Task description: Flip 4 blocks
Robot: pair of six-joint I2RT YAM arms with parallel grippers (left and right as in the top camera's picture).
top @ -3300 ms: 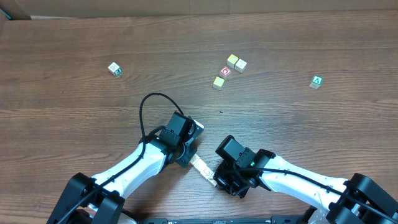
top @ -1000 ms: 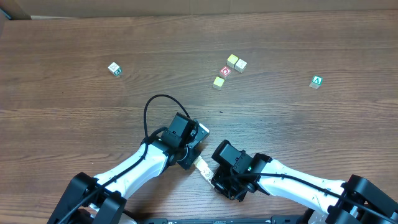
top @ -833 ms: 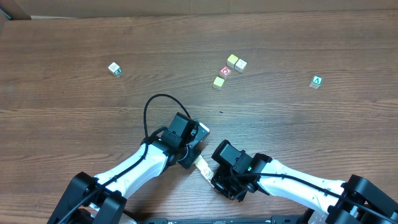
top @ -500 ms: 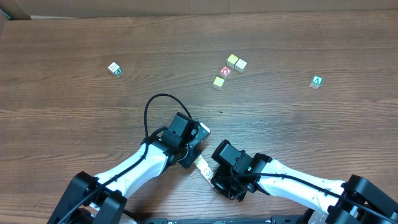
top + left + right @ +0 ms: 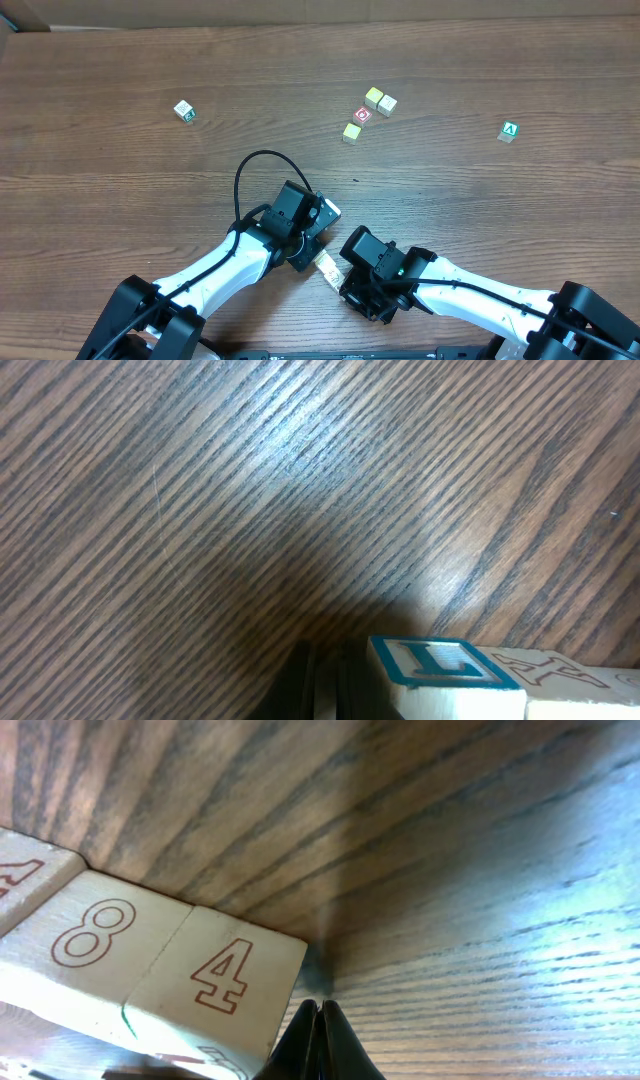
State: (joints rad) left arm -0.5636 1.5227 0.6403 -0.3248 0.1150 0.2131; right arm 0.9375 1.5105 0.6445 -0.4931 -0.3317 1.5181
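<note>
Left claw and right claw, both closed on nothing, sit low over the wooden table, one at each end of a short row of blocks. Right fingertips lie just beside the block marked 4.

I see a dark brown wood-grain table filling my overhead view, with a pale tan strip beyond its edge at 12 o'clock. Soft light leaves a whitish sheen on the grain.

Blocks bar left claw from right claw.
</note>
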